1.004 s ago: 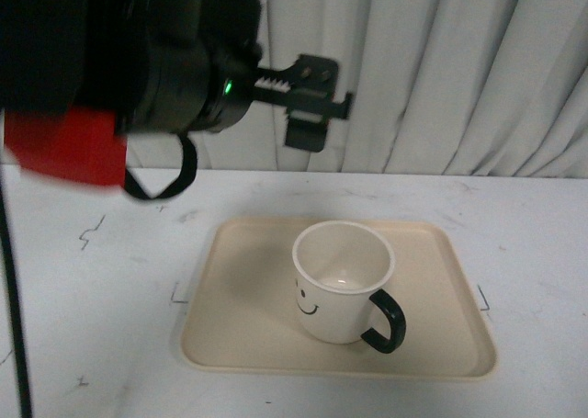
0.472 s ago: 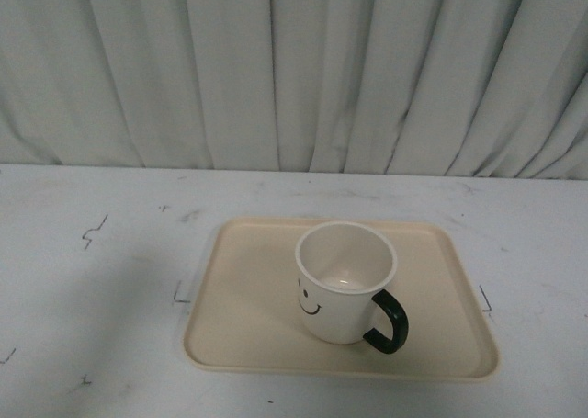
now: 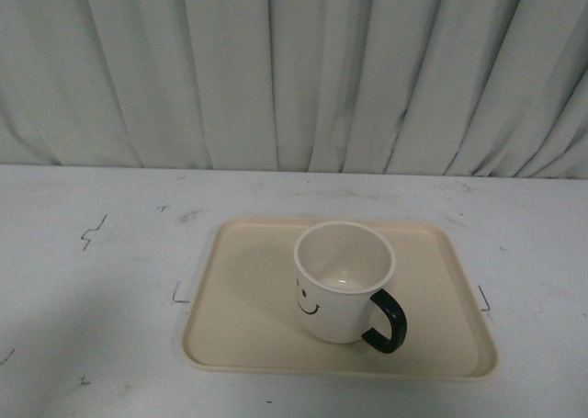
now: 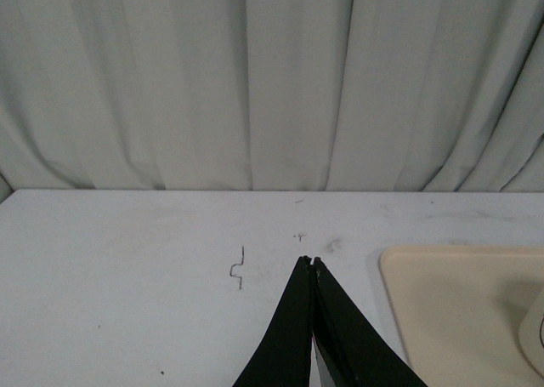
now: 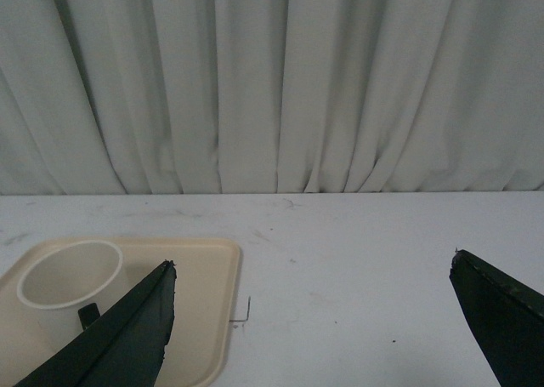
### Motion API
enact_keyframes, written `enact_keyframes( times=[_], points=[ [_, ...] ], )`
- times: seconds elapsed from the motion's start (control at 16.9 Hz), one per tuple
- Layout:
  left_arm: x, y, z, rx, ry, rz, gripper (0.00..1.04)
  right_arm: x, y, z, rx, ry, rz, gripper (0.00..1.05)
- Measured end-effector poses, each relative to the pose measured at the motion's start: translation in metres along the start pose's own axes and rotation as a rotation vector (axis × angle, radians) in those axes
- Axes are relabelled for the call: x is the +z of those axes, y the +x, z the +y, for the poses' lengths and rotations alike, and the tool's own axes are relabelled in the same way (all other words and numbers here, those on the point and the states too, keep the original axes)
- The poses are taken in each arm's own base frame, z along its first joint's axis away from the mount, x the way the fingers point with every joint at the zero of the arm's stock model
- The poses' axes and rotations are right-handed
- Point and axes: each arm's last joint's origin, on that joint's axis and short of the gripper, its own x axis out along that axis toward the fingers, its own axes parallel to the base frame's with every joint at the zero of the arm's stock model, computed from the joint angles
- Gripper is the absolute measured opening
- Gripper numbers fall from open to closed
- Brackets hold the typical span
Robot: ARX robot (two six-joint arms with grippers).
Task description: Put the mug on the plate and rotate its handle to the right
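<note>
The cream-white mug with its black smiley face stands upright on the beige plate, near the plate's middle. Its black handle points to the right and slightly toward me. Neither arm shows in the front view. In the left wrist view my left gripper is shut with nothing in it, over bare table beside the plate. In the right wrist view my right gripper is open wide and empty, off to the side of the plate and the mug.
A white table with small black corner marks carries the plate. A pale pleated curtain hangs along the table's far edge.
Earlier a dark arm with a red part filled the upper left of the front view; it has withdrawn out of sight. Mug and plate stay put.
</note>
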Motion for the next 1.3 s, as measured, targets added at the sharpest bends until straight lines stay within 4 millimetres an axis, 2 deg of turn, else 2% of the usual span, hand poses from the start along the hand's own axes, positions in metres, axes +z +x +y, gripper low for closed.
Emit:
enact_keyframes(
  times=[0.35,0.83,1.3],
  points=[
    [0.002,-0.011,0.013,0.022,-0.003,-0.014,0.02,0.0,0.0,0.0,0.0,0.0,0.0,0.98],
    [0.007,-0.035,0.012,-0.004,-0.003,-0.029,0.02,0.0,0.0,0.0,0.0,0.0,0.0,0.98],
    [0.007,-0.049,0.012,-0.004,-0.003,-0.033,0.02,0.0,0.0,0.0,0.0,0.0,0.0,0.98]
  ],
)
